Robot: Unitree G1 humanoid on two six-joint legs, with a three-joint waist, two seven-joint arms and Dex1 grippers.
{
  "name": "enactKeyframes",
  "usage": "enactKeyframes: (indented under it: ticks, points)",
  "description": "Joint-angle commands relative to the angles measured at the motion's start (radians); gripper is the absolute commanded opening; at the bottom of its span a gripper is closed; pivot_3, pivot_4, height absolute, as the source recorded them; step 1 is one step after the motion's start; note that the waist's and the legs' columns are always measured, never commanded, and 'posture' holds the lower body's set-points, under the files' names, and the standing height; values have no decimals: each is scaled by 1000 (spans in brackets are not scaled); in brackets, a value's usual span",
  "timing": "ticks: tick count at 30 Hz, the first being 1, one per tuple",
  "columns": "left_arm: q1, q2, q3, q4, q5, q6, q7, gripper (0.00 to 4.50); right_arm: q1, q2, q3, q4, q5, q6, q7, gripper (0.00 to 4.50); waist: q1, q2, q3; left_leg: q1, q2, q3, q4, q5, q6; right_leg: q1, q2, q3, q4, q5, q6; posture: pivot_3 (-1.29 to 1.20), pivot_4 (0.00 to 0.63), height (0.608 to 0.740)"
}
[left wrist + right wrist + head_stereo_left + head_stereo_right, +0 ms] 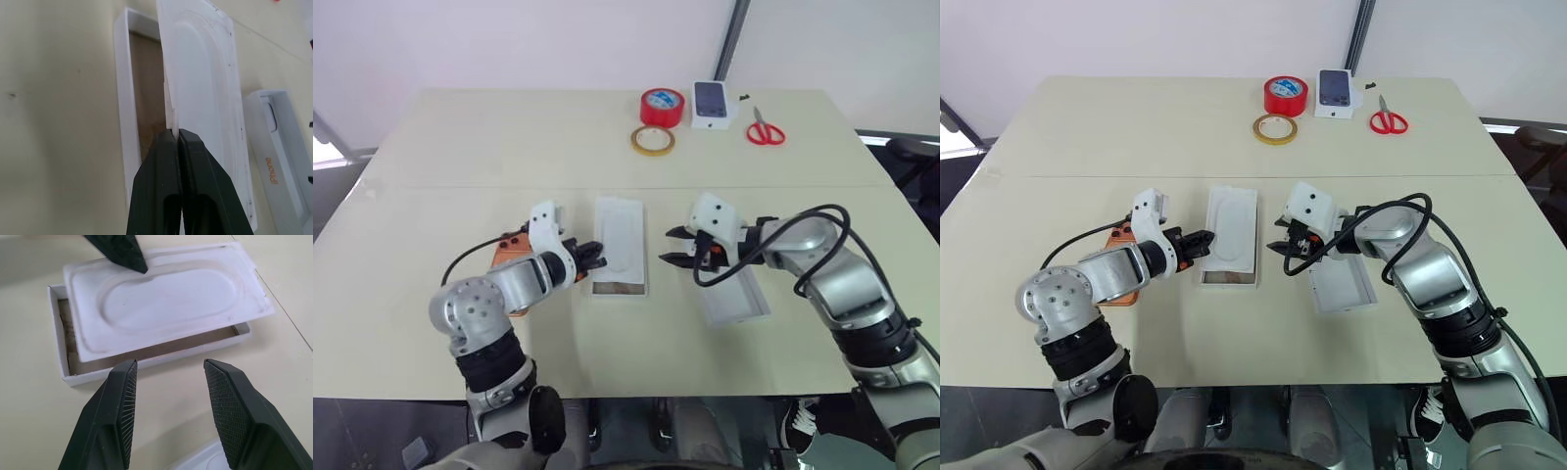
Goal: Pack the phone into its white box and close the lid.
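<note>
Between the tools, the white box (620, 286) (insert (620, 231) askew) lies; left tool (594, 258) pinches insert, right tool (672, 247) released.

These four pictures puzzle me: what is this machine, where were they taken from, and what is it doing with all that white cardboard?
It is a humanoid robot with two arms, each ending in a gripper with two black fingers. Two pictures come from cameras in its head, looking down over a pale table. The other two come from cameras on its wrists, looking along the fingers.

In the middle lies the white box, a shallow tray with a brown floor. A flat white insert with an oval recess lies over it, askew. The left gripper is shut on the insert's edge. The right gripper is open and holds nothing. Under the right arm lies the lid, hollow side up. The orange phone lies behind the left arm.

At the far edge are red tape, a yellowish tape ring, a smaller phone box and scissors.
</note>
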Motion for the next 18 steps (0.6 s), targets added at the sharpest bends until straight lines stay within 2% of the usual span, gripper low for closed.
enactKeyframes:
  ticks: [1, 2, 4, 9, 10, 12, 16, 18]
  points:
    - [-4, -16, -10, -38, -53, 9, 25, 626, -12, 17, -11, 2, -8, -35, -26, 2338, 0, 0, 0, 0, 0, 0, 0, 0, 0, 0, 0, 0, 0, 0, 0, 0, 150, 740]
    - [0, -19, -12, -40, -65, 9, 30, 948, -13, 21, -8, 4, -9, -38, -31, 2338, 1, 0, 0, 0, 0, 0, 0, 0, 0, 0, 0, 0, 0, 0, 0, 0, 150, 740]
    - [6, -16, -16, -44, -84, 9, 40, 1872, -18, 30, -6, 9, -9, -38, -38, 2338, 2, 0, 0, 0, 0, 0, 0, 0, 0, 0, 0, 0, 0, 0, 0, 0, 150, 740]
    - [-3, -11, 33, -54, -170, 9, 53, 4335, -43, 68, 10, 26, -16, -26, -63, 2338, 1, 0, 0, 0, 0, 0, 0, 0, 0, 0, 0, 0, 0, 0, 0, 0, 150, 740]
    - [-11, -9, 49, -54, -190, 9, 55, 4335, -48, 79, 17, 29, -16, -20, -69, 2338, -1, 0, 0, 0, 0, 0, 0, 0, 0, 0, 0, 0, 0, 0, 0, 0, 150, 740]
    - [-31, -1, 78, -53, -222, 9, 59, 4401, -62, 102, 31, 39, -19, -6, -81, 1785, -1, 0, 0, 0, 0, 0, 0, 0, 0, 0, 1, 0, 0, 0, 0, 0, 150, 740]
    - [-60, 49, 115, -56, -261, 9, 53, 4401, -107, 164, 66, 77, -39, 20, -119, 45, -1, 0, 0, 0, 0, -1, 0, 0, 0, 0, 2, 0, 0, 0, 0, 0, 150, 740]
    - [-64, 96, 117, -61, -270, 9, 37, 4401, -134, 198, 84, 108, -51, 23, -136, 45, -1, 0, 0, 0, 0, -1, 0, 0, 0, 0, 2, 0, 0, 0, 0, 0, 150, 740]
